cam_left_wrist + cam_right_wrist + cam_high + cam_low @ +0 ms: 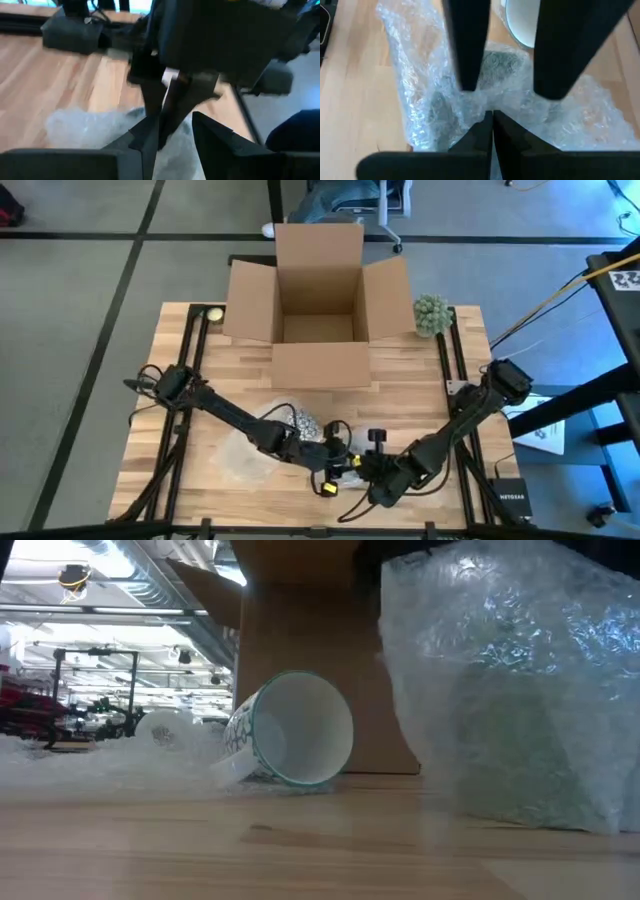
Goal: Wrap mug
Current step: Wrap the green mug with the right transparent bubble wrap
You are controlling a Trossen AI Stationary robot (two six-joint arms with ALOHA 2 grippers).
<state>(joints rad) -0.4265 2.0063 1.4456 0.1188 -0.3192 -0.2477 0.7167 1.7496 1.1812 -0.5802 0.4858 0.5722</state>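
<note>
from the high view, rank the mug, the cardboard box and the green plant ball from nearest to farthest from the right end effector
Measured from the right end effector:
1. Mug: just up and left of it, beside the bubble wrap.
2. Cardboard box: open, at the table's far middle.
3. Green plant ball: far right corner, beside the box's flap.

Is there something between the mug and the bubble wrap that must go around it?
Nothing visible stands between them. In the low view the mug lies on its side on the table, with the bubble wrap lifted right beside it. Both claws, left and right, meet at the wrap.
</note>
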